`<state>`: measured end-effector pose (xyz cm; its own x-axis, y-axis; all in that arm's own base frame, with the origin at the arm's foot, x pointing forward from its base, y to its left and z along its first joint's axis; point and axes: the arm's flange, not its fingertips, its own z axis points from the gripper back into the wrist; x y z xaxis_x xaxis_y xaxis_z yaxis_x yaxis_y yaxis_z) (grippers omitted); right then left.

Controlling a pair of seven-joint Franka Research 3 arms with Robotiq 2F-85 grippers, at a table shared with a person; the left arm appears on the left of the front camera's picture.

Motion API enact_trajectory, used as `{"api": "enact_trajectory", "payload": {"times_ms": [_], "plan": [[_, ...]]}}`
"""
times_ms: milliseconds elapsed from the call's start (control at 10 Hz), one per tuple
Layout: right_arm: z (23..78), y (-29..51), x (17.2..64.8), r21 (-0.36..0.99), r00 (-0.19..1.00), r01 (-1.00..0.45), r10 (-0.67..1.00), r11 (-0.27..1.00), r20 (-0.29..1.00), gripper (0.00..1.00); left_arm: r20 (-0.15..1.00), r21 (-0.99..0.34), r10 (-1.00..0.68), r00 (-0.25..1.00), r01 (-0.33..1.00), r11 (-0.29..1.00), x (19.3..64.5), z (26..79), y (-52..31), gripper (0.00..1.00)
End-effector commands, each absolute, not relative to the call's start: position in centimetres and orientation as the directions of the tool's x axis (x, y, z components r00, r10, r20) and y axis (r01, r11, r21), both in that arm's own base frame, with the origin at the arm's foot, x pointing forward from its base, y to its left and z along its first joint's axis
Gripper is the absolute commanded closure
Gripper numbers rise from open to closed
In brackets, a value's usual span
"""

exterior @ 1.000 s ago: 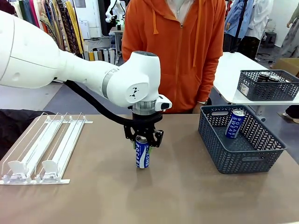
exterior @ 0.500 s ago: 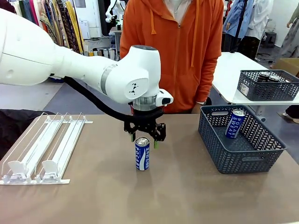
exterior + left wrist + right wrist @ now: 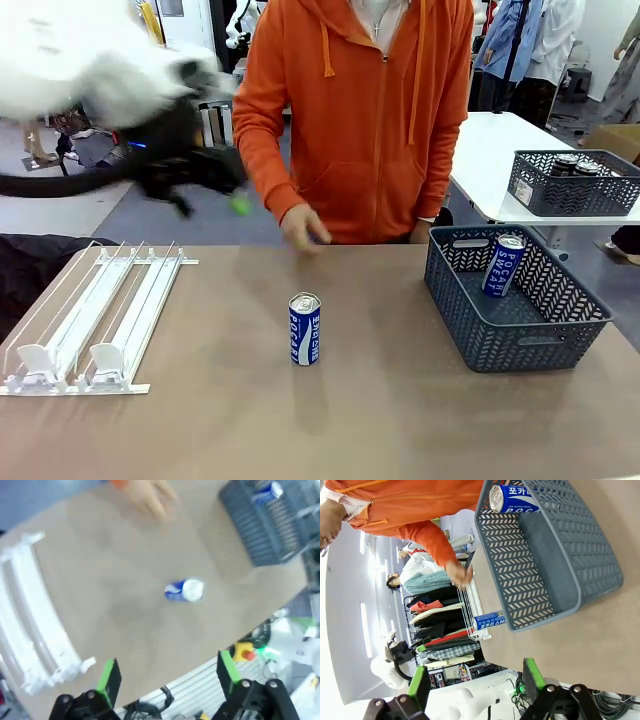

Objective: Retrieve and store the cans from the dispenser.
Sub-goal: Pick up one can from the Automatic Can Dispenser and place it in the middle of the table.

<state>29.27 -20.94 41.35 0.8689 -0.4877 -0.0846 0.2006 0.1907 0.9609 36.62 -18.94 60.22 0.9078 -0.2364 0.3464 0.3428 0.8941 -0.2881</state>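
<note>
Blue can (image 3: 304, 328) stands upright at bench (image 3: 380, 420) centre, long axis vertical, free of any grip. Your left claw (image 3: 165, 677), fingers spread and holding nothing, hangs high toward 10 o'clock of it. Your right claw (image 3: 476, 680), also spread and empty, sits toward 3 o'clock, beside the grey basket (image 3: 560, 330) and its stored can (image 3: 503, 265). The dispenser (image 3: 90, 315) at 9 o'clock shows bare lanes. The person's hand (image 3: 303, 226) hovers at 12 o'clock.

The front camera faces the person across the table (image 3: 400, 420). The left wrist camera looks down from high; both share the standing blue can (image 3: 304, 328) and basket (image 3: 520, 335).
</note>
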Motion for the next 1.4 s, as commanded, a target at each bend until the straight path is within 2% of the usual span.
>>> {"api": "enact_trajectory", "payload": {"times_ms": [0,100,300,500,600,700,800,1300], "plan": [[41.7,-21.0,29.1,0.960,0.871,0.205,-0.482,0.189,-0.091,0.00,0.342,-0.450,-0.118,0.932,0.273,0.851,35.1,59.3,-7.5,0.00],[41.7,-21.0,29.1,0.960,0.871,0.205,-0.482,0.189,-0.091,0.00,0.309,-0.521,-0.014,0.951,0.182,0.834,34.8,59.0,-2.2,0.00],[41.7,-21.0,29.1,0.960,0.871,0.205,-0.482,0.189,-0.091,0.00,0.284,-0.777,0.187,0.940,0.111,0.619,32.4,55.2,8.8,0.00],[41.7,-21.0,29.1,0.960,0.871,0.205,-0.482,0.189,-0.091,0.00,0.246,-0.903,0.360,0.900,0.078,0.423,28.8,49.8,15.1,0.00],[41.7,-21.0,29.1,0.960,0.871,0.205,-0.482,0.189,-0.091,0.00,0.171,-0.930,0.438,0.883,-0.003,0.368,28.1,47.6,16.4,0.00],[41.7,-21.0,29.1,0.960,0.871,0.205,-0.482,0.189,-0.091,0.00,0.118,-0.930,0.422,0.899,-0.049,0.364,28.6,46.2,16.4,0.00],[41.7,-21.0,29.1,0.960,0.871,0.205,-0.482,0.189,-0.091,0.00,0.198,-0.901,0.400,0.895,0.005,0.433,27.7,49.1,16.9,0.00],[41.7,-21.0,29.1,0.960,0.871,0.205,-0.482,0.189,-0.091,0.00,0.198,-0.901,0.400,0.895,0.005,0.433,27.7,49.1,16.9,0.00]]}}
